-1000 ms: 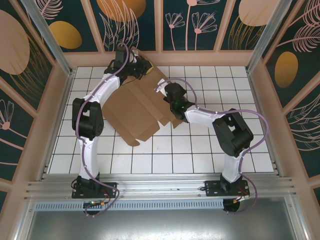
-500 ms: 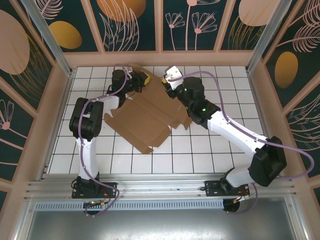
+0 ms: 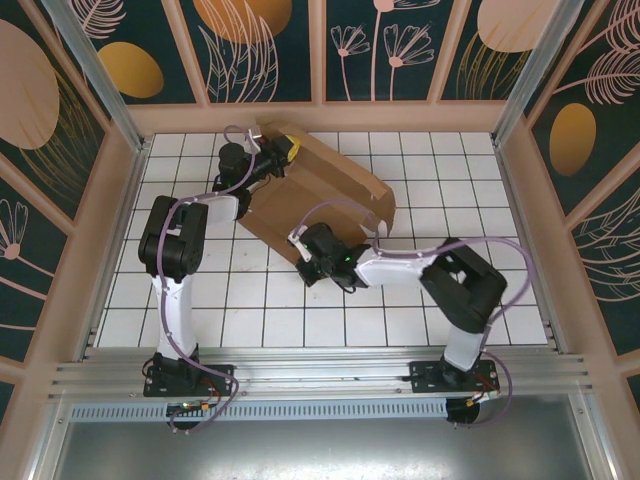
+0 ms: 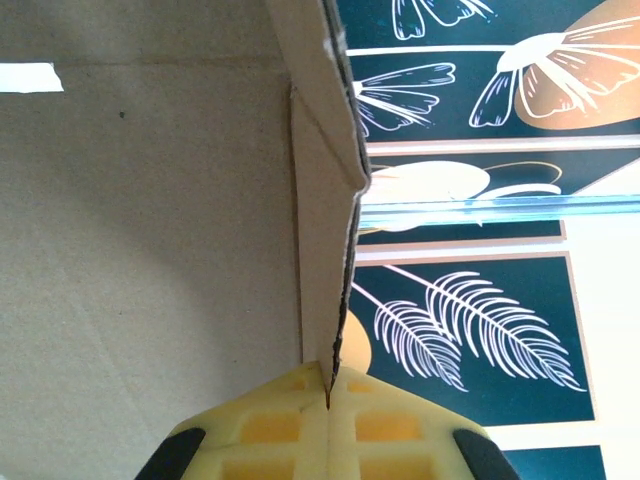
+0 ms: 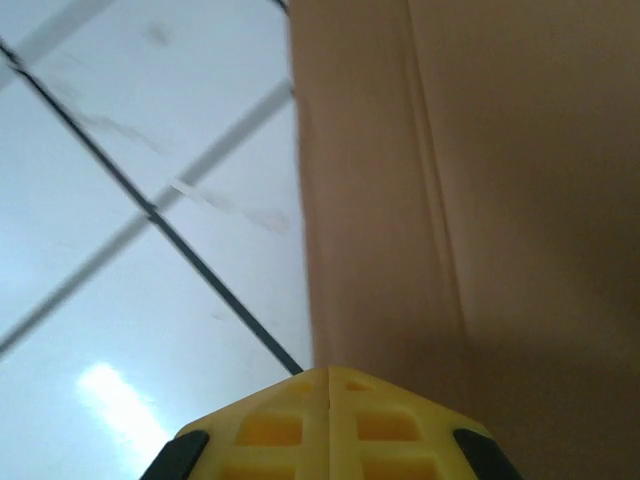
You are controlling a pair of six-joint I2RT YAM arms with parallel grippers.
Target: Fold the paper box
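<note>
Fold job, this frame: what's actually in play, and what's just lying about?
In play: paper box; left gripper, shut on a box edge; right gripper, shut, at the box's near edge.
Not part of it: tiled table; patterned wall panels; aluminium rail.

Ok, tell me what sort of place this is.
Probably a purpose-built robot test cell: a white gridded table walled in by leaf-patterned panels, with the left arm and right arm bolted to an aluminium rail at its near edge.
</note>
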